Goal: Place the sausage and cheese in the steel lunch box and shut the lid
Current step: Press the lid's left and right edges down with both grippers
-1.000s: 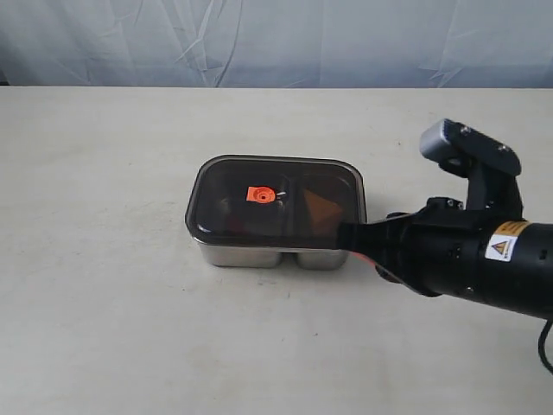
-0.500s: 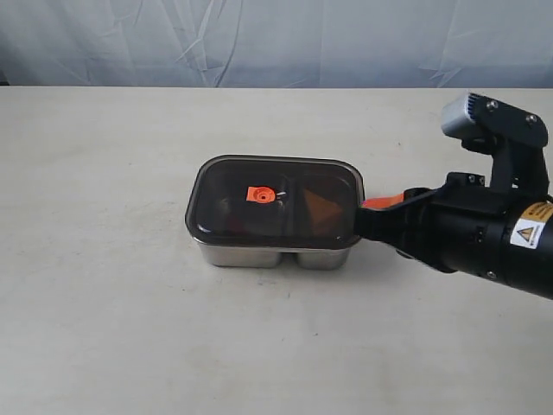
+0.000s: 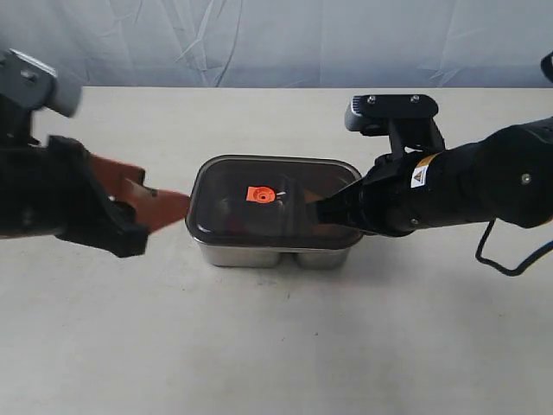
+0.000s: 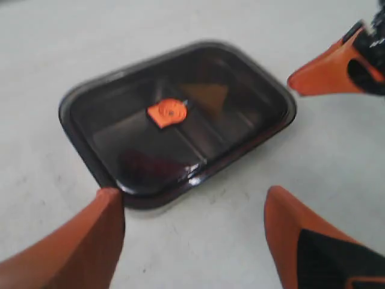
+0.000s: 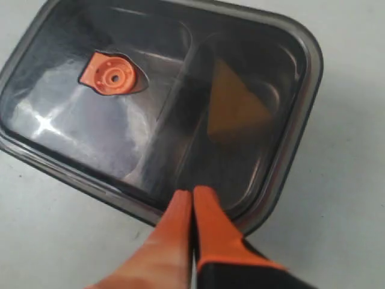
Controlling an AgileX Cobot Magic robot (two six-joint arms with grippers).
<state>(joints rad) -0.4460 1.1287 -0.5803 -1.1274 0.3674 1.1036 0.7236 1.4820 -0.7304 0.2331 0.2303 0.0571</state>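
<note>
Pale surface [image 3: 276,346] holds the steel lunch box [image 3: 276,256], lid [image 3: 233,194] on, cheese [image 5: 234,108] and sausage [image 4: 150,162] dimly visible in separate compartments. Right gripper [image 5: 192,195], jaws closed, sits over the lid's right end; left gripper [image 4: 192,192], jaws open, hovers beside its left end.

The steel lunch box [image 3: 276,256] sits mid-counter [image 3: 276,354]. The lid [image 3: 226,192] lies on the box, with its valve [image 3: 259,194] left of the divider. Under the lid, the sausage [image 4: 147,164] is in the left compartment and the cheese [image 5: 231,111] in the right. The left claw [image 4: 194,195] is just beside the box's left end. The right claw [image 5: 191,198] is over the lid's right front edge; contact not determinable.
</note>
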